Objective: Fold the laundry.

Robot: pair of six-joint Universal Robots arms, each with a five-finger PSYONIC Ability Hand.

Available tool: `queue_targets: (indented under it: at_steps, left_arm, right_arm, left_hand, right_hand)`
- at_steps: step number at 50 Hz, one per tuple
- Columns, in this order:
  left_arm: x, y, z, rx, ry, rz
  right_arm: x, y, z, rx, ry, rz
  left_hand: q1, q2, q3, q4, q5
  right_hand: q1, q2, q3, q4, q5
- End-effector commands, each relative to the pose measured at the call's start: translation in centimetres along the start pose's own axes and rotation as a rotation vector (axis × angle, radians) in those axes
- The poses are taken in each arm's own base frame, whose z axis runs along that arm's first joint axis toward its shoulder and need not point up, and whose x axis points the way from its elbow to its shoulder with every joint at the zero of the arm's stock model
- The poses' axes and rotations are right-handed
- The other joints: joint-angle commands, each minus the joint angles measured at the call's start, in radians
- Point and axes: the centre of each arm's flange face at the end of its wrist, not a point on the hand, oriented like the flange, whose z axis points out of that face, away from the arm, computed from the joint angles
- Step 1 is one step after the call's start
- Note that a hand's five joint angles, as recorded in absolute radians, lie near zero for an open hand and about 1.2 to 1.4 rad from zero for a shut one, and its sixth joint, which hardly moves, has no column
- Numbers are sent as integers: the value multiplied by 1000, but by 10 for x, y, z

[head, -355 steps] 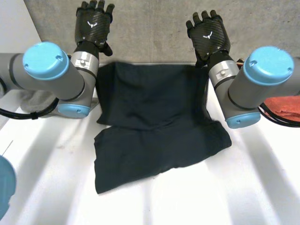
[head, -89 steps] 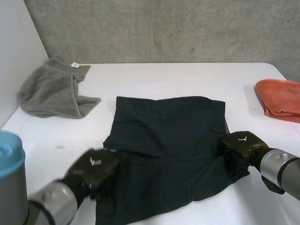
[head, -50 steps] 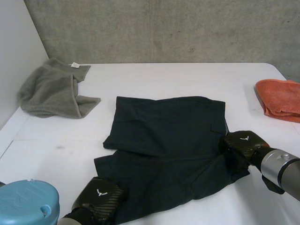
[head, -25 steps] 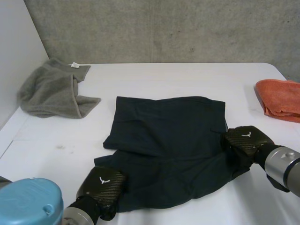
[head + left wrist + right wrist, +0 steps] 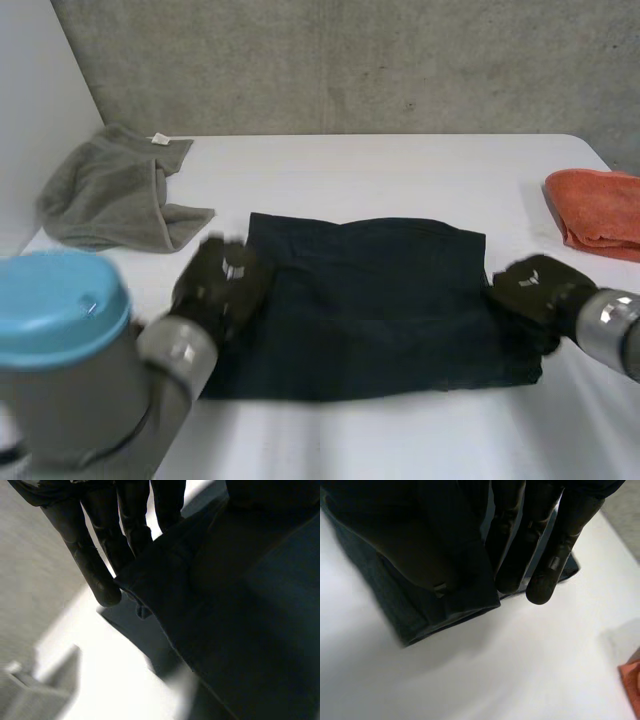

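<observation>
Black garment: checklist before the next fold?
1. Fold: black garment is partly lifted off the table: not done.
2. Hold: right hand pinches the garment's right edge between thumb and fingers: ok.
3. Hold: left hand at the garment's left edge, grip: cannot tell.
4. Clearance: grey towel apart from the garment: ok.
5. Clearance: orange towel apart from the garment: ok.

Three cloths, two hands, one desk (image 5: 380,165).
One dark garment (image 5: 370,300) between the fingers of the left hand (image 5: 222,285) and right hand (image 5: 535,290); one grey towel (image 5: 110,200) beyond the left fingers; one orange cloth (image 5: 600,212) beyond the right fingers.
</observation>
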Motion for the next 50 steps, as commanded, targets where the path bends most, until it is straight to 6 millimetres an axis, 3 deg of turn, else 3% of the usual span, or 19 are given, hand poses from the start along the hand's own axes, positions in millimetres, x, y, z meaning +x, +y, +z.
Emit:
queue_targets:
  at_steps: [1,6,11,16,21,22,23,24,25,26,28,31,32,36,42,43,46,50]
  left_arm:
    - [-12,-14,91,158,-131,-9]
    - [-14,-16,140,206,-178,37]
    - [-29,0,200,214,-265,130]
    - [-27,9,234,257,-293,180]
    - [-21,15,256,302,-299,180]
    - [-20,17,257,300,-298,180]
    - [-17,21,258,292,-292,181]
    - [-17,23,258,287,-290,179]
    - [-15,25,258,279,-284,178]
    - [-11,28,256,270,-273,177]
    - [-2,30,248,254,-239,164]
    - [-13,13,230,271,-246,123]
    - [-16,7,224,279,-247,104]
    - [-26,-2,195,274,-231,9]
    - [-34,-12,143,256,-192,-141]
    - [-34,-12,137,252,-187,-157]
    - [-31,-8,115,231,-161,-206]
    - [-27,2,102,201,-143,-238]
  right_arm:
    - [13,-26,46,94,163,3]
    - [26,-38,80,165,262,-15]
    - [41,-43,118,217,359,-37]
    - [52,-40,162,246,453,-83]
    - [59,-39,186,273,535,-124]
    - [58,-41,188,284,542,-123]
    - [57,-42,190,293,548,-123]
    - [56,-45,191,305,564,-126]
    - [57,-46,191,309,571,-122]
    - [57,-48,190,314,576,-118]
    - [57,-56,181,337,579,-99]
    - [64,-70,160,376,594,-57]
    - [69,-78,141,407,600,-20]
    - [70,-84,104,427,569,60]
    - [38,-61,74,276,375,148]
    - [32,-48,70,209,318,202]
    - [24,-26,68,120,246,305]
    - [15,-13,71,123,188,348]
  left_hand:
    - [259,200,210,198,223]
    - [259,200,210,198,223]
    - [259,200,210,198,223]
    - [259,200,210,198,223]
    - [259,200,210,198,223]
    - [239,180,190,178,203]
    - [-240,-300,-290,-302,-277]
    - [-582,-642,-632,-644,-619]
    - [-917,-977,-967,-979,-954]
    - [-962,-1022,-1012,-1024,-999]
    - [-962,-1022,-1012,-1024,-999]
    - [-962,-1022,-1012,-1024,-999]
    - [-962,-1022,-1012,-1024,-999]
    - [-962,-1022,-1012,-1024,-999]
    - [-962,-1022,-1012,-1024,-999]
    - [-962,-1022,-1012,-1024,-999]
    - [-962,-1022,-1012,-1024,-999]
    - [-962,-1022,-1012,-1024,-999]
  right_hand:
    - [418,219,203,205,217]
    - [418,219,203,205,217]
    - [418,219,203,205,217]
    - [418,219,203,205,217]
    - [418,219,203,205,217]
    - [93,-106,-122,-120,-107]
    - [-352,-551,-567,-565,-553]
    - [-804,-1003,-1019,-1017,-1005]
    - [-804,-1003,-1019,-1017,-1005]
    - [-804,-1003,-1019,-1017,-1005]
    - [-804,-1003,-1019,-1017,-1005]
    - [-804,-1003,-1019,-1017,-1005]
    - [-804,-1003,-1019,-1017,-1005]
    - [-804,-1003,-1019,-1017,-1005]
    - [-804,-1003,-1019,-1017,-1005]
    - [-804,-1003,-1019,-1017,-1005]
    - [-712,-911,-927,-925,-913]
    - [-594,-793,-809,-807,-795]
